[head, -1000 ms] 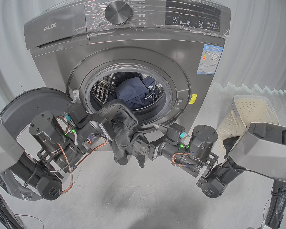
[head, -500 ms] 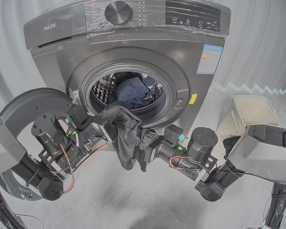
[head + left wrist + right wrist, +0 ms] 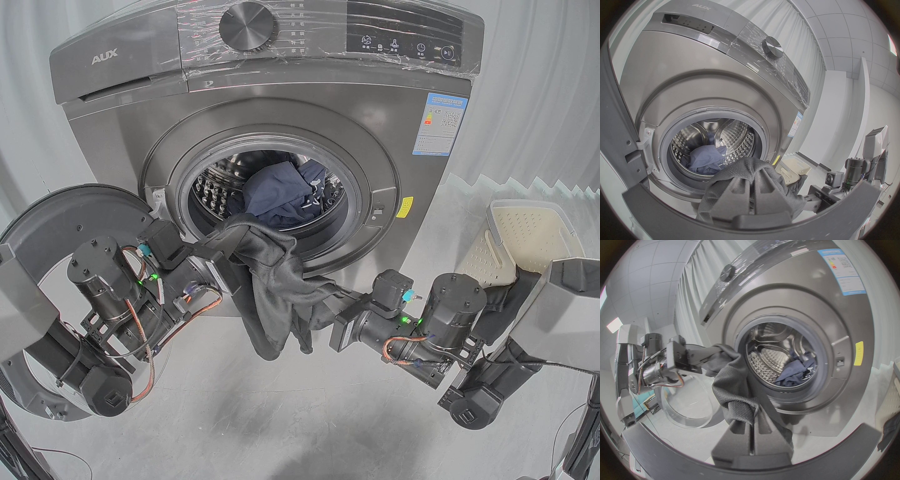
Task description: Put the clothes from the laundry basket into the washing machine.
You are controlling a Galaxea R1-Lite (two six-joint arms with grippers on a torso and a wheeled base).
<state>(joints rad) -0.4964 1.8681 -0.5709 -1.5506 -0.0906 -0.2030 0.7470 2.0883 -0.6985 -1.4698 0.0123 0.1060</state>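
1. The dark grey garment [image 3: 275,281] hangs in front of the washing machine [image 3: 387,119], just below the rim of its open porthole. It is held up between the two arms, and its loose ends dangle toward the floor [image 3: 281,406].
2. The left end effector [image 3: 232,240] has its fingers closed on the upper edge of the garment, close to the left side of the opening. In the left wrist view the cloth drapes over both fingers [image 3: 737,193].
3. The right end effector [image 3: 322,301] is clamped shut on a lower fold of the same garment, and the cloth stretches across to it. In the right wrist view the fabric bunches at the fingertips [image 3: 740,430].
4. A navy garment [image 3: 281,190] lies inside the drum [image 3: 215,181].
5. The machine's door [image 3: 62,219] stands swung open on the robot's left.
6. The cream laundry basket [image 3: 500,215] sits on the floor to the right of the machine, with a dark cloth [image 3: 503,297] at its near edge.
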